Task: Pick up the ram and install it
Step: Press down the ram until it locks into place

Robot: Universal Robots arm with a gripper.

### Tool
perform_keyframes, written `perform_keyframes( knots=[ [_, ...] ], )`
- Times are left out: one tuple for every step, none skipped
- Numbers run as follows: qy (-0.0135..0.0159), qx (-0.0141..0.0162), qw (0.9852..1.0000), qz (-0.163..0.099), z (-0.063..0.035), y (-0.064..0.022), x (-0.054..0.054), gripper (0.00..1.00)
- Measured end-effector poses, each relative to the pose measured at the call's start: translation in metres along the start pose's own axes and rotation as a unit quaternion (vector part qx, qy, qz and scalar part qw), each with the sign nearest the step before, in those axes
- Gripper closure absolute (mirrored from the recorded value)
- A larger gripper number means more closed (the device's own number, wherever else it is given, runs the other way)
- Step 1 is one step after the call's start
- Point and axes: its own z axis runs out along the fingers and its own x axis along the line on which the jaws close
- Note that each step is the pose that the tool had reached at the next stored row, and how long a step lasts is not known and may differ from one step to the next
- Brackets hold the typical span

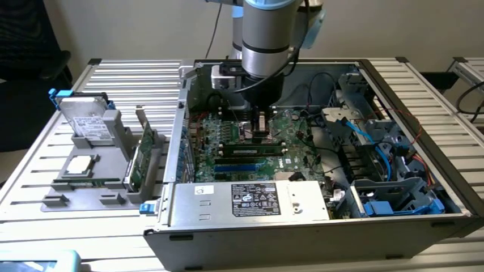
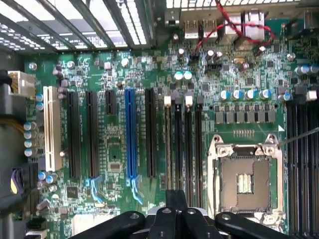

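Slatted metal worktop (image 1: pixel 128 76) carries an open PC case (image 1: pixel 318 226), and the arm (image 1: pixel 264 39) reaches down into it at about 11 o'clock of the motherboard (image 1: pixel 250 141). The tool (image 1: pixel 261 122) hovers low over the board, and its fingers are shut and hold nothing. The ram (image 1: pixel 252 151) sits in a slot just at 6 o'clock from the tool. Over on the wrist view, the tool (image 2: pixel 175 219) hangs above the long black slots (image 2: pixel 182 144), with the CPU socket (image 2: pixel 245 177) at 3 o'clock of them.
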Motion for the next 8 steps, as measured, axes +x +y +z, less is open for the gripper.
perform_keyframes(
  knots=[
    [-0.0001,0.0000,1.0000,0.000,0.0001,0.0039,0.000,0.89],
    [-0.0001,0.0000,1.0000,0.000,0.0000,0.0074,0.000,0.89],
    [-0.0001,0.0000,1.0000,0.000,0.0000,0.0107,0.000,0.89],
    [-0.0001,0.0001,1.0000,0.000,0.0000,0.0139,0.001,0.89],
    [-0.0001,0.0001,1.0000,0.000,0.0000,0.0171,0.001,0.89],
    [-0.0001,0.0001,1.0000,0.000,0.0001,0.0201,0.001,0.89],
    [-0.0001,0.0001,1.0000,0.000,0.0001,0.0230,0.001,0.89],
    [-0.0001,0.0001,1.0000,0.000,0.0002,0.0259,0.001,0.89]
  ],
)
